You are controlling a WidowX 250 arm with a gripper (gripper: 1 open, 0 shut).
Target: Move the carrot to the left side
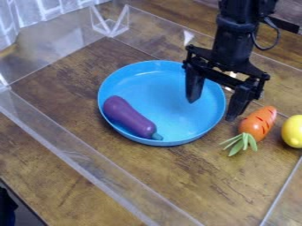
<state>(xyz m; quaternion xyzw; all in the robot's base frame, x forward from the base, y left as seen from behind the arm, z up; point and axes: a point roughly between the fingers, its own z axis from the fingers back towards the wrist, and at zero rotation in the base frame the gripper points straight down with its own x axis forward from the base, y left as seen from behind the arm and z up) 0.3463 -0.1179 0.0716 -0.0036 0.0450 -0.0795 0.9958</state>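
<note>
The carrot is small and orange with a green leafy top. It lies on the wooden table at the right, just outside the blue plate. My gripper hangs open above the plate's right rim, pointing down. Its left finger is over the plate, and its right finger stands just above and left of the carrot. Nothing is between the fingers.
A purple eggplant lies in the plate at its left front. A yellow lemon sits at the right edge, beside the carrot. Clear plastic walls fence the table at the left and front.
</note>
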